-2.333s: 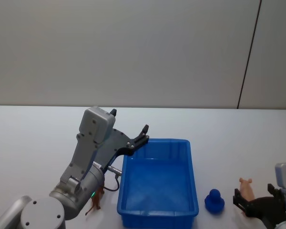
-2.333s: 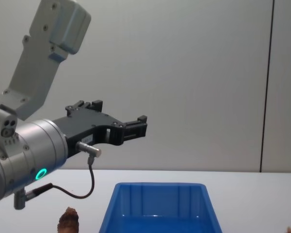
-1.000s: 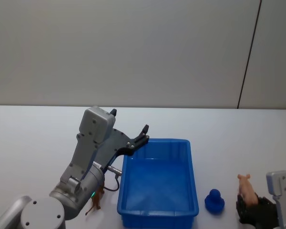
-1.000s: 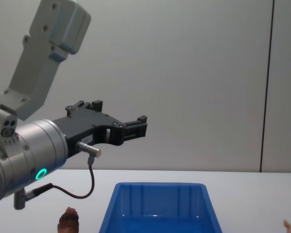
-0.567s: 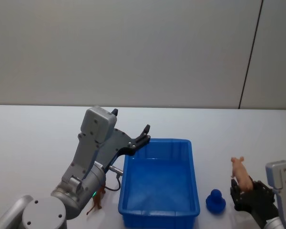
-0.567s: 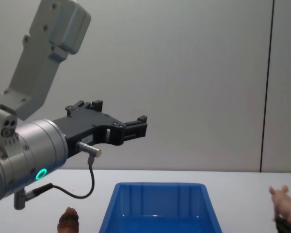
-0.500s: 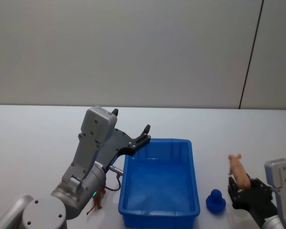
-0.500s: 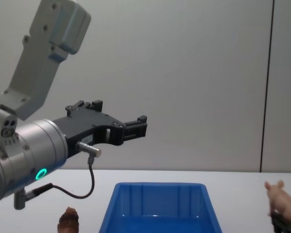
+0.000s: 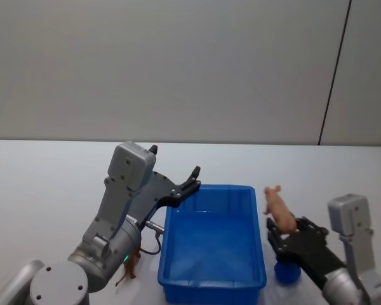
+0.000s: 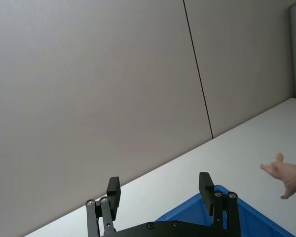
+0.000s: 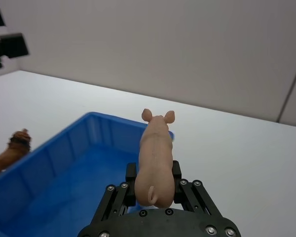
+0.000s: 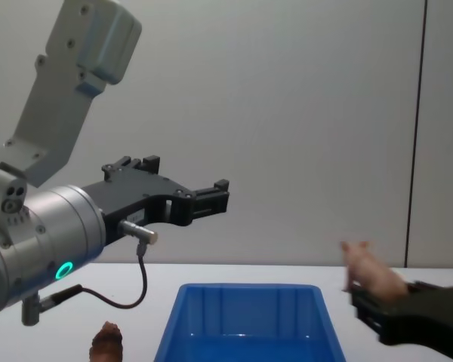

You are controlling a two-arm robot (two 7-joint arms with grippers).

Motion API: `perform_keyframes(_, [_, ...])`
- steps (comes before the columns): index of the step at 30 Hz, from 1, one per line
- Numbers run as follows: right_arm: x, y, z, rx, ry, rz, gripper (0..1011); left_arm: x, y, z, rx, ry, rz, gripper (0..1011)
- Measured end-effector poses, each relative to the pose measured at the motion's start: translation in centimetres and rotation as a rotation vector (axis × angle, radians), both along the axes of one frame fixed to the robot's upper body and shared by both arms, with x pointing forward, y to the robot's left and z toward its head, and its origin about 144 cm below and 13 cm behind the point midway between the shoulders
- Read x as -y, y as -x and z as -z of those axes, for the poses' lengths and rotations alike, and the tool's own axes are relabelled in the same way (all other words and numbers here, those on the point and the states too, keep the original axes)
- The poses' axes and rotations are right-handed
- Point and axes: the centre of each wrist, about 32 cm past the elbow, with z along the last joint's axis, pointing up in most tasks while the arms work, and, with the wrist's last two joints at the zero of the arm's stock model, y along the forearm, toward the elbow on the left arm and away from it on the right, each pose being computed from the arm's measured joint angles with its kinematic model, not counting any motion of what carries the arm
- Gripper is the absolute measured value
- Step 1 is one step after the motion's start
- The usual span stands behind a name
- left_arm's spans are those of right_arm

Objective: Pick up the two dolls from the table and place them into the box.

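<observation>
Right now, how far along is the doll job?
Done: nothing yet; no doll is in the box. In hand: the right gripper is shut on the pink doll, held in the air near the box's right rim. To do: release it into the box, then fetch the brown doll, on the table left of the box. The left gripper hangs open above the box's far left corner.

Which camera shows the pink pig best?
The right wrist view: the pink pig sits close and central, held in the right gripper. Head and chest views show it small; the left wrist view, far off.
</observation>
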Motion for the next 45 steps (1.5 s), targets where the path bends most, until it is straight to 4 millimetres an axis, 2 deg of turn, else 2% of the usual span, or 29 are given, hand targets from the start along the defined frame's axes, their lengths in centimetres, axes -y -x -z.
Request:
perform_keyframes(17, [-2.8, -2.9, -0.3, 0.007, -0.056, -0.178, 400, 0.0, 0.0, 0.0, 0.000, 0.000, 0.000, 1001])
perform_keyframes(21, [-3.1, -3.1, -0.2, -0.005, -0.054, -0.186, 547, 0.0, 0.0, 0.0, 0.000, 0.000, 0.000, 1001])
perform_keyframes(27, [-3.3, -3.3, -0.1, -0.020, -0.047, -0.185, 708, 0.0, 0.0, 0.0, 0.000, 0.000, 0.000, 1001])
perform_keyframes(28, [-3.3, -3.3, 0.0, -0.022, -0.045, -0.181, 765, 0.0, 0.0, 0.0, 0.000, 0.000, 0.000, 1001])
perform_keyframes(37, [-2.8, -2.7, 0.2, -0.026, -0.031, -0.134, 998, 0.0, 0.0, 0.0, 0.000, 0.000, 0.000, 1001])
perform_keyframes(45, [-1.8, -1.5, 0.3, -0.025, -0.018, -0.077, 1001, 0.0, 0.0, 0.0, 0.000, 0.000, 0.000, 1001])
